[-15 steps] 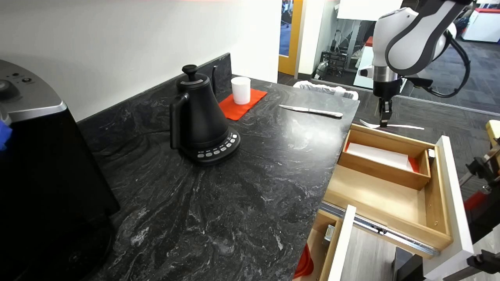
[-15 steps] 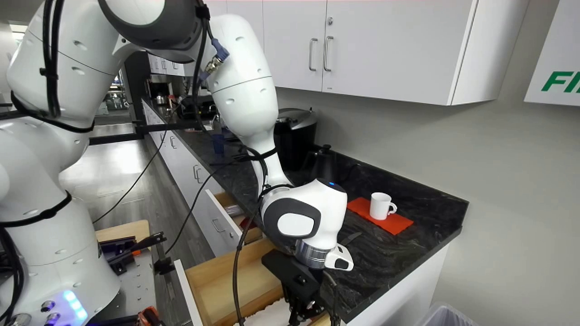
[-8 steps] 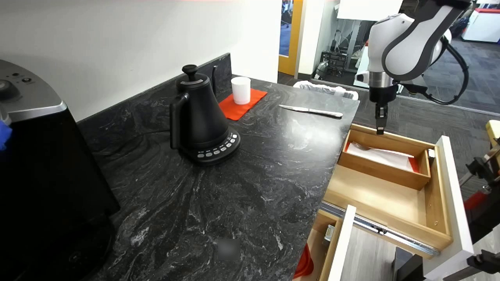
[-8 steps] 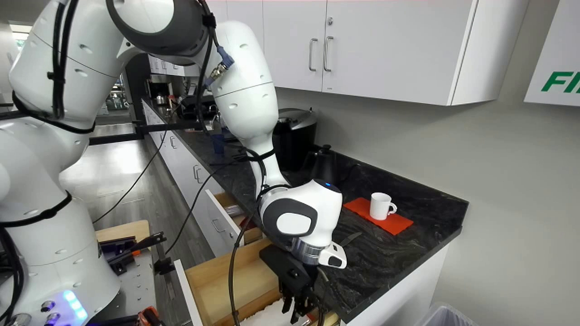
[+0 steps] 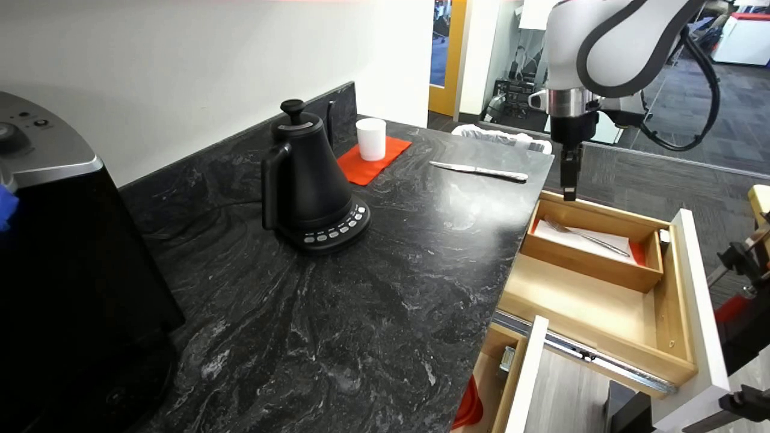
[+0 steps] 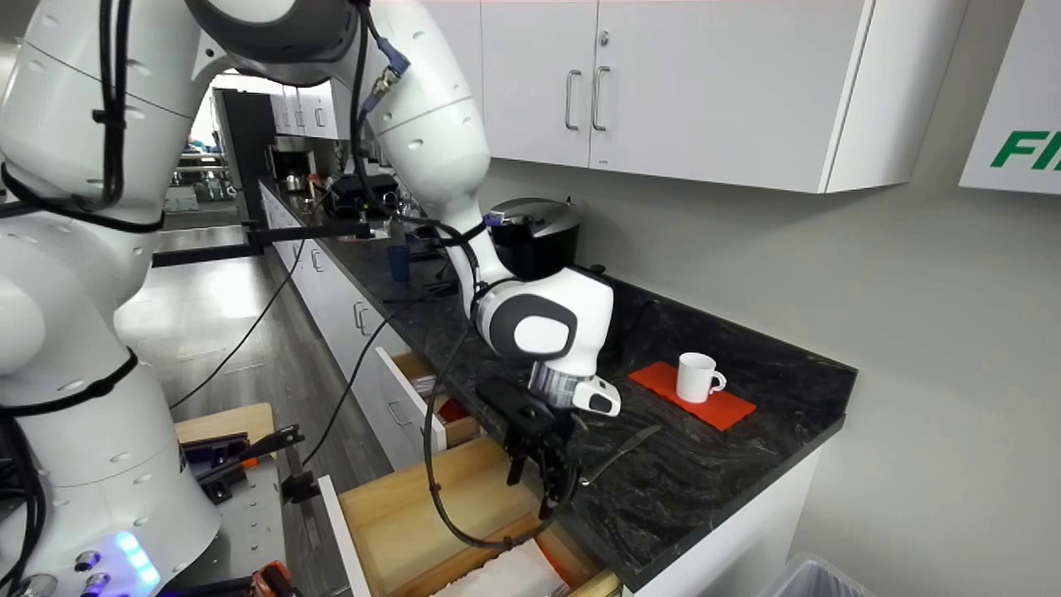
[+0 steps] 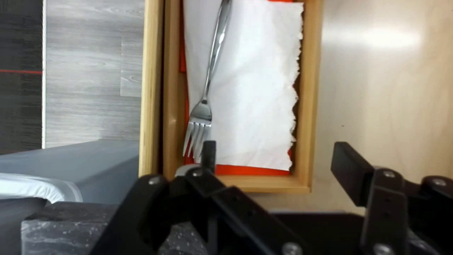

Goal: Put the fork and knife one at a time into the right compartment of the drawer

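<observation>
Fork [image 7: 202, 110] lay on white paper [image 7: 251, 88] in a compartment [image 7: 307, 117] of the drawer [image 5: 583, 294], beside a corner of the worktop [image 5: 409, 288]; we saw the knife [image 5: 478, 171] on top, near that corner. Our gripper [image 7: 277, 157] hung above the drawer, jaws wide apart.

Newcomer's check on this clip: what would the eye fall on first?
Probably the white robot arm filling the left of an exterior view, its open gripper above the drawer. Next, the black gooseneck kettle on the dark marbled countertop. In the wrist view, the fork stands out against white paper in the drawer's narrow compartment.
</observation>
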Available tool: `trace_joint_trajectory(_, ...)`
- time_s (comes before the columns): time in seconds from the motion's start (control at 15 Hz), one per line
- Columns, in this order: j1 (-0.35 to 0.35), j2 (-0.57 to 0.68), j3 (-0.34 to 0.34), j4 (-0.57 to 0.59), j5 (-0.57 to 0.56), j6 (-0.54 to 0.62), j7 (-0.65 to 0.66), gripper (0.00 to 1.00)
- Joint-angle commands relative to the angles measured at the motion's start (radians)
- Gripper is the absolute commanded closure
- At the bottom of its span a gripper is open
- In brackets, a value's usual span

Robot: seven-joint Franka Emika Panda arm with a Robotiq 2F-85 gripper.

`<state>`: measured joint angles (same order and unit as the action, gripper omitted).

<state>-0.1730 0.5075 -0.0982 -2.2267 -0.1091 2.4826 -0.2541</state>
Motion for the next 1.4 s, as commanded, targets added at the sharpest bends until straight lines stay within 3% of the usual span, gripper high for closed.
trace_joint_trajectory(0.0,0.121,-0.177,-0.017,-0.021,-0.037,-0.221,0.206,0.00)
trace_joint_trajectory(0.13,0.158,-0.197,0.032,0.048,-0.007,-0.301,0.252,0.00)
trace_joint_trajectory(0.33,0.216,-0.151,0.067,0.164,-0.057,-0.280,0.300,0.00)
trace_joint_trajectory(0.67,0.260,-0.030,0.054,0.316,-0.168,-0.243,0.328,0.00)
trace_joint_trajectory(0.8,0.250,0.024,0.051,0.367,-0.149,-0.244,0.352,0.00)
trace_joint_trajectory(0.87,0.248,-0.032,0.065,0.308,-0.143,-0.249,0.315,0.00)
trace_joint_trajectory(1.33,0.247,0.031,0.054,0.368,-0.142,-0.248,0.320,0.00)
